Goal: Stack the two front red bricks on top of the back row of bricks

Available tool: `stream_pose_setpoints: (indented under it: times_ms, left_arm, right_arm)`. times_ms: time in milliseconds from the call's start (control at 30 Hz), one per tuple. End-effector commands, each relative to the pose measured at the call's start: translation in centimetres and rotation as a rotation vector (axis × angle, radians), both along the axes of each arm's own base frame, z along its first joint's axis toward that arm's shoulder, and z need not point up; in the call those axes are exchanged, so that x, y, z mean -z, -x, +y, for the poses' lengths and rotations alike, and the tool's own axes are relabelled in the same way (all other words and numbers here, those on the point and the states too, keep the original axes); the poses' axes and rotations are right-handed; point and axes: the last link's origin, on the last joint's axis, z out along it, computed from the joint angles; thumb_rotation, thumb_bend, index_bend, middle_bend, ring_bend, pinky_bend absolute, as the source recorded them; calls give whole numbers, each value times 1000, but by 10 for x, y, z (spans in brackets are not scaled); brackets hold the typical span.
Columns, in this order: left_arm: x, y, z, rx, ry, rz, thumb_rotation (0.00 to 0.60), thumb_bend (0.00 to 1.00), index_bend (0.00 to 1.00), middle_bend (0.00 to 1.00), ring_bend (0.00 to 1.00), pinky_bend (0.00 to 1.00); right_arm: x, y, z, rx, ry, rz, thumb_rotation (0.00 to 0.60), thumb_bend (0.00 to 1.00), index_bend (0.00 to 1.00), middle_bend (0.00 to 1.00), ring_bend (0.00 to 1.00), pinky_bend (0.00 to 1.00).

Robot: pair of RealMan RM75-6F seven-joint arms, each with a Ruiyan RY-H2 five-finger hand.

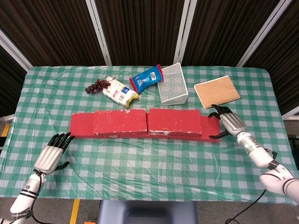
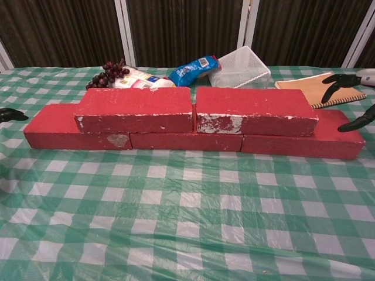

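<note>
Red upper bricks, left (image 2: 135, 109) and right (image 2: 253, 110), sit stacked side by side on the back row of bricks (image 2: 187, 139). Right hand (image 1: 227, 121) is spread around that row's right end, gripping nothing. Left hand (image 1: 52, 154) hovers empty above the tablecloth (image 1: 149, 163), fingers apart.

Table (image 1: 149, 177) w/ green-white check cloth under clear plastic. Directly on it: bottom row of red bricks (image 1: 81, 127), running from just ahead of the left hand (image 1: 52, 154) across to the right hand (image 1: 229, 122). Beyond the right hand: spiral notebook (image 1: 217, 91). Further back, between the hands: wire mesh basket (image 1: 173, 84), blue snack bag (image 1: 146, 78), white packet (image 1: 120, 92), grapes (image 1: 97, 86).
</note>
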Motion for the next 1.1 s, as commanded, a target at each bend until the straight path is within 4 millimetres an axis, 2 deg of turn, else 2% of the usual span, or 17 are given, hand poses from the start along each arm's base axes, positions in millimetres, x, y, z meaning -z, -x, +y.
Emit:
stream_pose_setpoints:
  times_ms: [33,333,667,867,1100]
  left_arm:
    - [0,0,0,-1,1,0,600,243,0,0,0,74]
    - [-2,1,1,-4,-1,-2,600,242,0,0,0,74]
    - [-3,1,1,-3,-1,-6,600,243,0,0,0,74]
    - [-4,0,0,0,-5,-9,600,244,0,0,0,74]
    - [-4,0,0,1,-8,-9,600,243,0,0,0,74]
  right_arm:
    - [8,-4,-4,0,-11,-3,528,22,379,10,0,67]
    - [24,-21,-10,-23,-31,-23,527,25,382,10,0,67]
    - [31,-30,-10,-31,-39,-39,528,26,384,10,0,67]
    - [28,-28,-8,-27,-31,-38,527,26,382,10,0,67]
    - [13,-19,3,-31,7,-52,528,26,370,9,0,67]
